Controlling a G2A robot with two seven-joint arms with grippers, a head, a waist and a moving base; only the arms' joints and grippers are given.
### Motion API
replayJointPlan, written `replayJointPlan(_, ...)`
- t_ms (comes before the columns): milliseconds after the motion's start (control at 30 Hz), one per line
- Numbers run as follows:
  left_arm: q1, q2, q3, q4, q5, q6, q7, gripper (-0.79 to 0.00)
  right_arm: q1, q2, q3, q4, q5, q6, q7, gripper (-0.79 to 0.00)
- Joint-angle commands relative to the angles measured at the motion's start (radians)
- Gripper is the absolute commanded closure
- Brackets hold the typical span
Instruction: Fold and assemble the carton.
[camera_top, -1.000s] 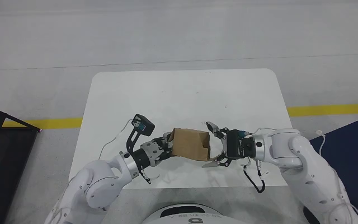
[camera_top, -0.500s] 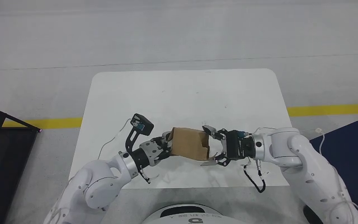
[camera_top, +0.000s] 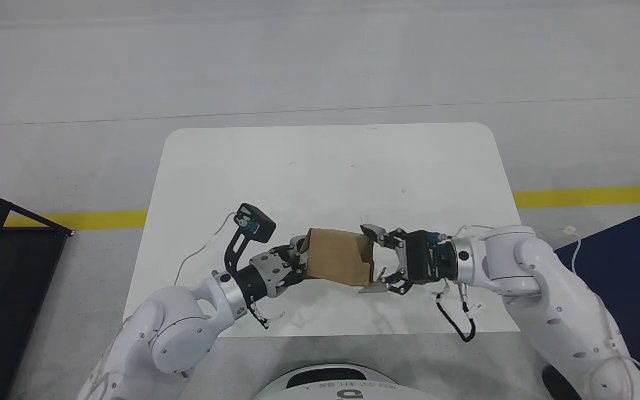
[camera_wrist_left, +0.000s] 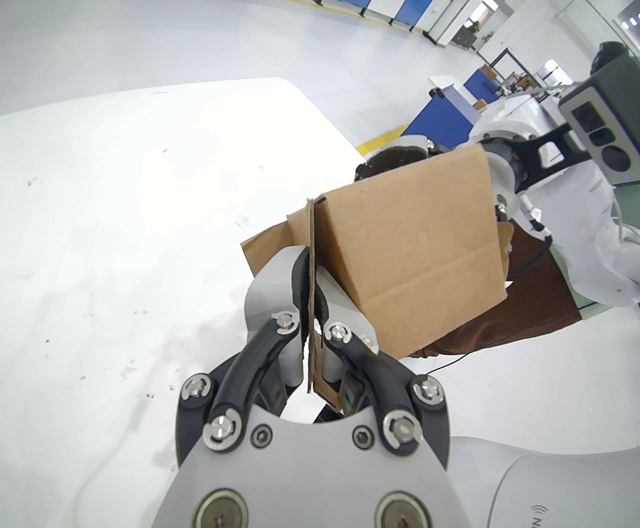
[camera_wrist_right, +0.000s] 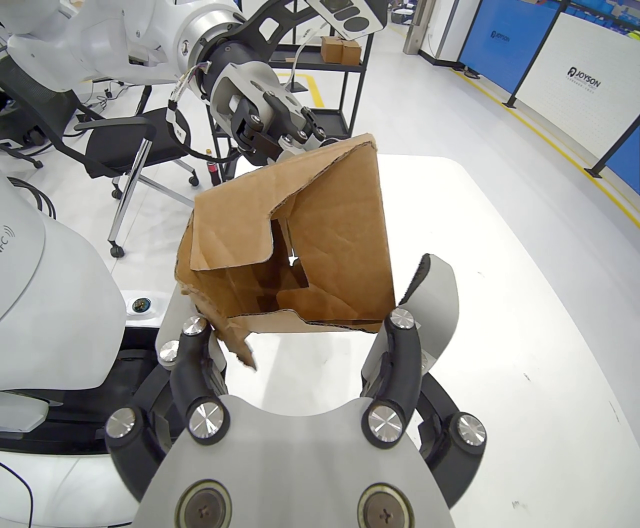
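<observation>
Pinching carton (camera_wrist_left: 415, 250) flap tightly, left tool (camera_wrist_left: 311, 300); right tool (camera_wrist_right: 310, 305) agape at carton mouth

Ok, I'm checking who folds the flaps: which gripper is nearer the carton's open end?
Right. The right gripper sits open at that end of the carton; the left gripper is clamped on the opposite end.

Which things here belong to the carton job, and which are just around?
Job: carton, held over the table; left gripper, shut on its edge; right gripper, open at its open end.
Around: office chair, black shelf rack, blue panels, all off the table.
</observation>
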Motion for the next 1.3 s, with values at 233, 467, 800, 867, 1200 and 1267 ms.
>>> replayJointPlan(233,-0.002,0.001,0.004,0.000,-0.001,0.006,0.001,0.000,0.002,0.007,0.002,-0.002,0.004,0.000,-0.009,-0.462)
replayJointPlan(467,-0.006,0.002,0.006,-0.002,0.003,0.012,-0.001,0.000,-0.002,0.009,0.017,0.011,0.009,0.014,-0.041,-0.690)
replayJointPlan(800,-0.020,0.003,0.007,0.003,-0.005,0.022,0.000,0.000,-0.027,0.007,0.063,0.038,0.036,0.093,-0.089,-0.785)
replayJointPlan(867,-0.023,0.003,0.007,0.004,-0.009,0.023,0.001,0.000,-0.035,0.006,0.069,0.041,0.046,0.110,-0.103,-0.785)
replayJointPlan(1200,-0.035,0.003,0.000,0.008,-0.027,0.023,0.018,0.000,-0.067,-0.005,0.073,0.054,0.054,0.240,-0.142,-0.785)
replayJointPlan(1267,-0.036,0.003,0.000,0.009,-0.030,0.022,0.020,0.000,-0.071,-0.008,0.066,0.051,0.058,0.264,-0.145,-0.785)
